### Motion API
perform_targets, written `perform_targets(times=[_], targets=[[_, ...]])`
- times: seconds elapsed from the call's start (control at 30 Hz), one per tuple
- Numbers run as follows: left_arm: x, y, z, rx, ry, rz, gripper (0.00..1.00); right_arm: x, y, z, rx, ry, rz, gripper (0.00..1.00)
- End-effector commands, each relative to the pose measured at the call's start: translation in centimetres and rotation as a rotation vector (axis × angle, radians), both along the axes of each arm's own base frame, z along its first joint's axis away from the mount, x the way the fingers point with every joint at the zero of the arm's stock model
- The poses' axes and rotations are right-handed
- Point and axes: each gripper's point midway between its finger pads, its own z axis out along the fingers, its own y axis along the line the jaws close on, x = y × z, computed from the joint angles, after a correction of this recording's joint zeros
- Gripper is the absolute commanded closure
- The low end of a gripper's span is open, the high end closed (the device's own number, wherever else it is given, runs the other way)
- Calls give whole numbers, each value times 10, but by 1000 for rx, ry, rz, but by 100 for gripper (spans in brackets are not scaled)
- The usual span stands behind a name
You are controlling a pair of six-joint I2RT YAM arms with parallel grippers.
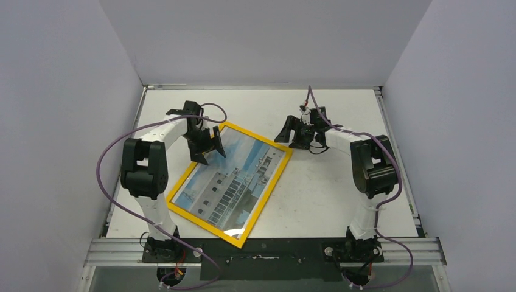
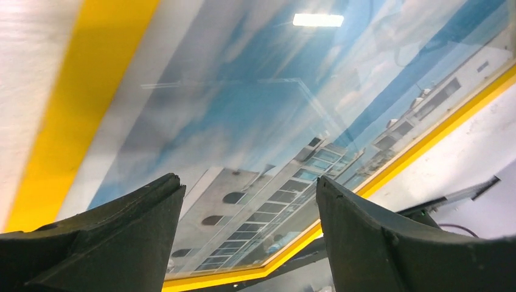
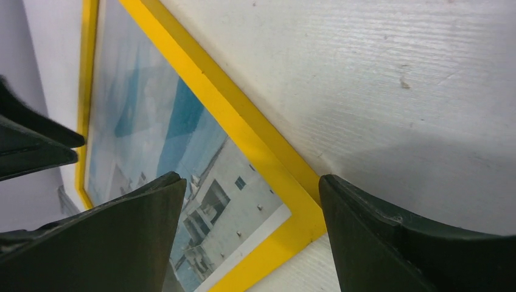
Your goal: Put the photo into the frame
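The yellow frame [image 1: 266, 191] lies flat and slanted on the white table, yellow side up. The photo [image 1: 234, 176] of a pale building under blue sky sits inside it, behind a glossy clear sheet. My left gripper [image 1: 207, 146] is open and empty, just above the frame's far left corner. In the left wrist view the photo [image 2: 243, 121] fills the gap between my fingers [image 2: 122, 237], with the frame's yellow edge [image 2: 79, 91] beside it. My right gripper [image 1: 293, 131] is open and empty, above the frame's far right corner [image 3: 292, 222]; the photo [image 3: 158, 134] also shows there.
The white table [image 1: 341, 188] is closed in by pale walls on three sides. A metal rail [image 1: 261, 249] runs along the near edge by the arm bases. Purple cables loop from both arms.
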Motion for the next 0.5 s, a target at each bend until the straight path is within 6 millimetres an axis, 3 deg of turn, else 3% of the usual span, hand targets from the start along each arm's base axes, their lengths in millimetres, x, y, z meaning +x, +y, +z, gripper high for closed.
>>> perform_targets(times=[0.0, 0.13, 0.27, 0.47], targets=[[-1, 47, 24, 167, -73, 49, 21, 12, -10, 20, -102, -79, -15, 18], [0, 93, 30, 326, -76, 128, 20, 11, -15, 30, -275, -140, 28, 18], [-9, 122, 36, 338, -79, 267, 17, 8, 4, 30, -428, -207, 193, 21], [-17, 131, 40, 282, -112, 351, 13, 11, 47, 21, -492, -295, 399, 23]])
